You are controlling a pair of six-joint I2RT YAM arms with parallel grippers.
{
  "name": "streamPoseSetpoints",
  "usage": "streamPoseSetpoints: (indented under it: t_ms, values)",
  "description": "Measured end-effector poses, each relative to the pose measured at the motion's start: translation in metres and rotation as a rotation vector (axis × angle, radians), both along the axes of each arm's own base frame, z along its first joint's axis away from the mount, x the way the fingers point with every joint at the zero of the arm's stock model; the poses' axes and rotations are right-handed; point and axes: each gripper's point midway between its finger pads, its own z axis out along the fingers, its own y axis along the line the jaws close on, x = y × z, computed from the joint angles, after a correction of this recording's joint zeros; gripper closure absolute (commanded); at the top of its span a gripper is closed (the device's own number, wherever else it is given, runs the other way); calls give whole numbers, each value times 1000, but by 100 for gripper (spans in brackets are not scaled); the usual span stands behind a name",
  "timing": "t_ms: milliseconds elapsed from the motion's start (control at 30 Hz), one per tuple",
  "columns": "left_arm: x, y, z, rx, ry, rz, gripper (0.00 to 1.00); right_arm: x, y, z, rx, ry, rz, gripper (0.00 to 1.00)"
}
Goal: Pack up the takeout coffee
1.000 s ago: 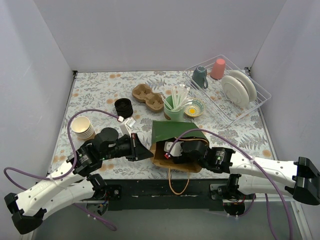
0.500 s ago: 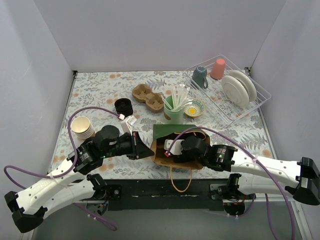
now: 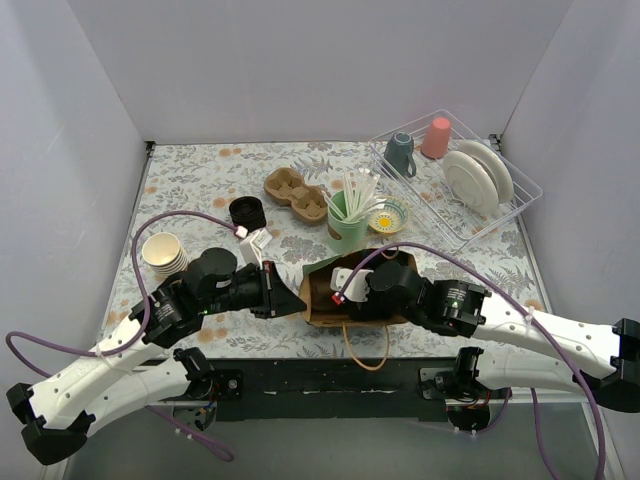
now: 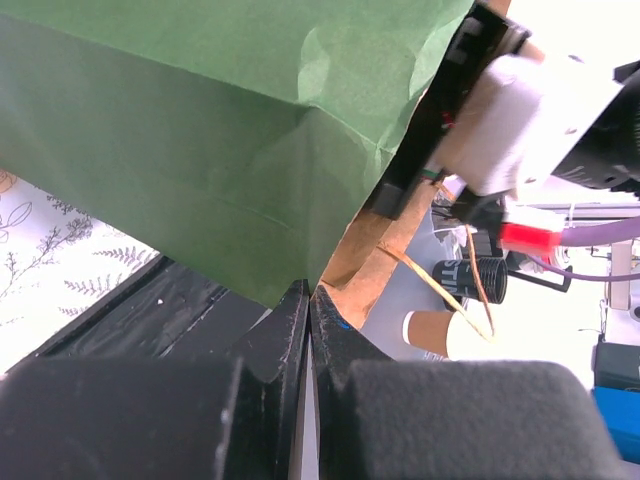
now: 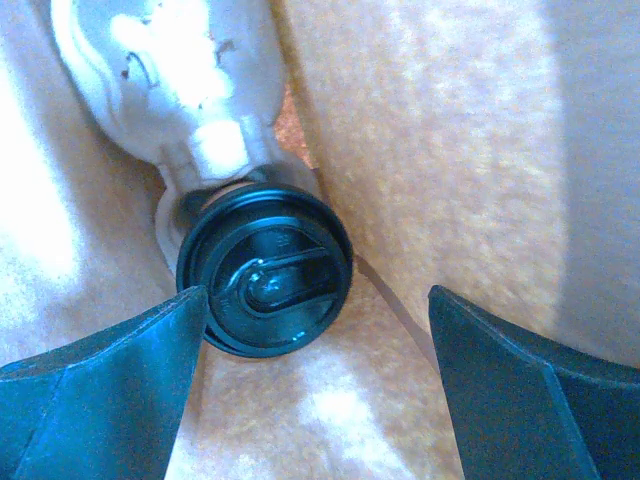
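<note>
**Left.** The left tool (image 4: 308, 296) is clamped shut on the mouth edge of the brown paper bag (image 4: 200, 130), whose outer face is green. It pinches what looks like a single thin layer. The paper is matt, creased and light, and in my judgement it would slip or tear under a sideways pull. The pinch is best held steady, with the mouth lifted and wide.

**Centre.** The bag sits at the near edge of the floral-patterned bench (image 3: 200, 175). The overhead view does not show whether it is upright or leaning. The takeout coffee (image 5: 265, 283), a small paper cup under a round black plastic lid, is inside the bag. Only the lid shows, facing the wrist camera against the tan, fibrous inner wall. The right arm hides the cup from above. A pale glossy lump (image 5: 180, 70) touches the lid's upper edge and cannot be identified.

**Right.** The right tool (image 5: 316, 335) is inside the bag with its jaws spread wide, gripping nothing. One finger lies just beside the lid and the other is well apart from it.

**Assessment.** The cup appears to be set down, so the step in hand is to withdraw the right tool.
- It should back straight out along its line of entry with the jaws wide.
- It should not sweep toward the nearer finger. The lid is rigid and smooth, and the cup is likely light enough to tip at a nudge.
- The fingers should stay clear of the soft bag wall so they do not drag it inward.
</note>
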Motion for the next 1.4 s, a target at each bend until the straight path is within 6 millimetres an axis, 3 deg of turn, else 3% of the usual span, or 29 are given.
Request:
streamPoseSetpoints:
  t_ms: [367,767,1000,1167,1300,1400]
  values:
    - [-4,4,13,1,5,2,100,-1,7,26,45,8,5,3]
    - [-2,7,16,22,15,20,100,1,35,91,199,10,15,12]
    - [2,11,20,42,11,51,74,0,44,114,266,30,4,21]
    - [9,12,29,60,-12,75,63,-1,48,137,343,36,0,24]
    - [14,13,34,71,-32,88,42,-1,48,149,384,37,-13,25]
    - [14,15,36,74,-37,99,32,1,49,167,445,25,-32,28]
